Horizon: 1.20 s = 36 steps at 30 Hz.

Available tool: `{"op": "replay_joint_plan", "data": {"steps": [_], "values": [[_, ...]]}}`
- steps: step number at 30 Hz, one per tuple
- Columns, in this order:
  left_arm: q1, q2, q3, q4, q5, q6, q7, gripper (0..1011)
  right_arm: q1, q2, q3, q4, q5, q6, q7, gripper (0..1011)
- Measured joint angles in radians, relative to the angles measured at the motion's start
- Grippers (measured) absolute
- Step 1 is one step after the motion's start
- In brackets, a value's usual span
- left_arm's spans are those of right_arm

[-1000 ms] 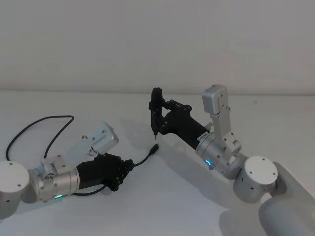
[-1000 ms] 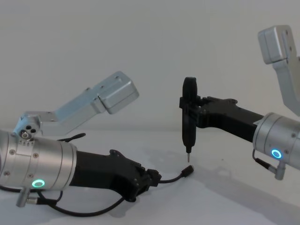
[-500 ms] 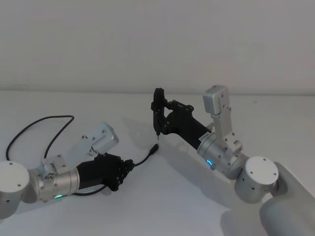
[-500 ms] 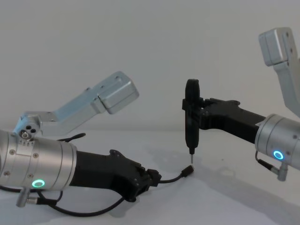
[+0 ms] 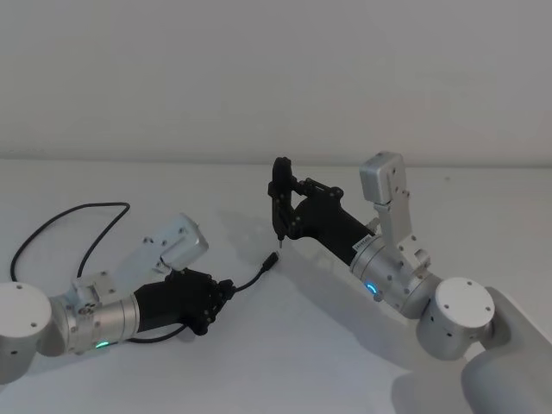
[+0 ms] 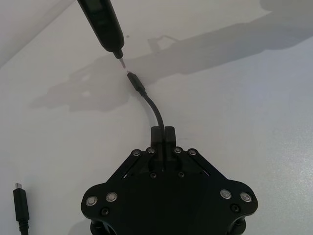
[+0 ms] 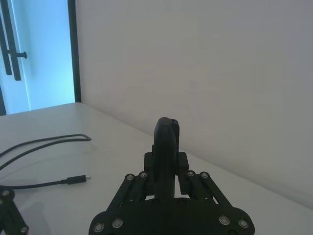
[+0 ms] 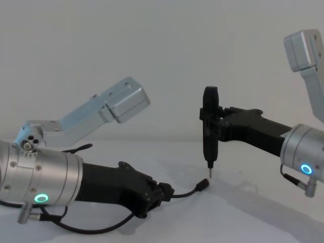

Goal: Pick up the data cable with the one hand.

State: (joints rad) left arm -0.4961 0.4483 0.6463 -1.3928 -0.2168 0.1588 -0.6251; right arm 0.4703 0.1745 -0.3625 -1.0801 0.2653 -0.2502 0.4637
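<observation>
Overhead, from the head view, the data cable lies on the white counter, its plug end pointing toward the right gripper. The left gripper sits low on the counter with its jaws closed on the cable a short way behind the plug. The cable judges as light, thin and limp; the free length will droop and trail, so the best hold is close behind the plug, where it is taken now.

From the left wrist view, the jaws are drawn together on the cable, which arcs forward to the plug. A black pin-tipped tool hangs just above the plug tip, apart from it. A second plug lies well off to one side.

From the right wrist view, the right gripper has its jaws clamped on the upright tool.

From the chest view, the plug is raised slightly off the counter, with the tool tip just above and beside it.
</observation>
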Motion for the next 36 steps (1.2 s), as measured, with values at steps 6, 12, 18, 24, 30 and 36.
{"op": "replay_joint_plan", "data": {"steps": [6, 12, 18, 24, 30, 36], "values": [[0.0, 0.0, 0.0, 0.0, 0.0, 0.0, 0.0, 35, -0.008, 0.008, -0.005, -0.018, 0.005, 0.001, 0.009, 275], [0.0, 0.0, 0.0, 0.0, 0.0, 0.0, 0.0, 35, -0.013, 0.015, -0.011, -0.031, 0.01, 0.001, 0.019, 275], [0.0, 0.0, 0.0, 0.0, 0.0, 0.0, 0.0, 35, -0.015, 0.019, -0.017, -0.038, 0.016, 0.002, 0.025, 274], [0.0, 0.0, 0.0, 0.0, 0.0, 0.0, 0.0, 35, -0.016, 0.022, -0.023, -0.039, 0.019, 0.003, 0.027, 275], [0.0, 0.0, 0.0, 0.0, 0.0, 0.0, 0.0, 35, -0.015, 0.022, -0.026, -0.041, 0.019, 0.004, 0.026, 275], [0.0, 0.0, 0.0, 0.0, 0.0, 0.0, 0.0, 35, -0.015, 0.023, -0.027, -0.041, 0.018, 0.005, 0.025, 275]]}}
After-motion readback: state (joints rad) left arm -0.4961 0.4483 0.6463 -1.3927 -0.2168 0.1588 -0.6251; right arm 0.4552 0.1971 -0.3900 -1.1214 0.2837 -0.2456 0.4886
